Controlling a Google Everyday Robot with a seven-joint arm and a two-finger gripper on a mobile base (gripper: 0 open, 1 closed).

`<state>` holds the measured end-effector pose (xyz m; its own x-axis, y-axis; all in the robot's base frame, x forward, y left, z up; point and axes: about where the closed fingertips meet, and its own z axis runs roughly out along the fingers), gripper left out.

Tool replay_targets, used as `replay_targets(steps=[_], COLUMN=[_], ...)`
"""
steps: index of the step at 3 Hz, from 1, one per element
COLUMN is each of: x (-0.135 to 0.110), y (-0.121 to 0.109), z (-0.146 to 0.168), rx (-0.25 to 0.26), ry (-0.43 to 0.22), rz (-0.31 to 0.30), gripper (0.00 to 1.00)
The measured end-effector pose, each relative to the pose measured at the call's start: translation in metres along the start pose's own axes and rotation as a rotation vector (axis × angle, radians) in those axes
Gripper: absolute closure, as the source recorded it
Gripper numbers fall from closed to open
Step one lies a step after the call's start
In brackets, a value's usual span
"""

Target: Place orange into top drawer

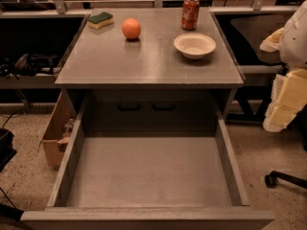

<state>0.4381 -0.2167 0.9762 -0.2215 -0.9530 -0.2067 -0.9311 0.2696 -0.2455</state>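
Note:
The orange (pixel 131 28) sits on the gray cabinet top (pixel 144 61), at the back left of center. The top drawer (pixel 148 176) is pulled fully out toward me, and its flat gray bottom is bare. My gripper (pixel 284 102) hangs at the right edge of the view, beside the cabinet's right side and above the floor. It is far from the orange and holds nothing that I can see.
On the cabinet top are a green and yellow sponge (pixel 100 19) at the back left, a red soda can (pixel 190 13) at the back right, and a white bowl (pixel 194 45) in front of the can. A cardboard box (pixel 55 133) stands on the floor to the left, and a chair caster (pixel 271 179) to the right.

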Motion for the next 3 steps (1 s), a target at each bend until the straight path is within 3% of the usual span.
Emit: replay_targets(steps=[1, 2, 3], x=[0.000, -0.011, -0.062], y=[0.000, -0.019, -0.093], z=[0.000, 0.016, 0.064], rx=[0.000, 0.017, 0.057], ry=[0.000, -0.060, -0.254], rz=[0.000, -0.022, -0.055], gripper=[0.00, 0.00, 0.00])
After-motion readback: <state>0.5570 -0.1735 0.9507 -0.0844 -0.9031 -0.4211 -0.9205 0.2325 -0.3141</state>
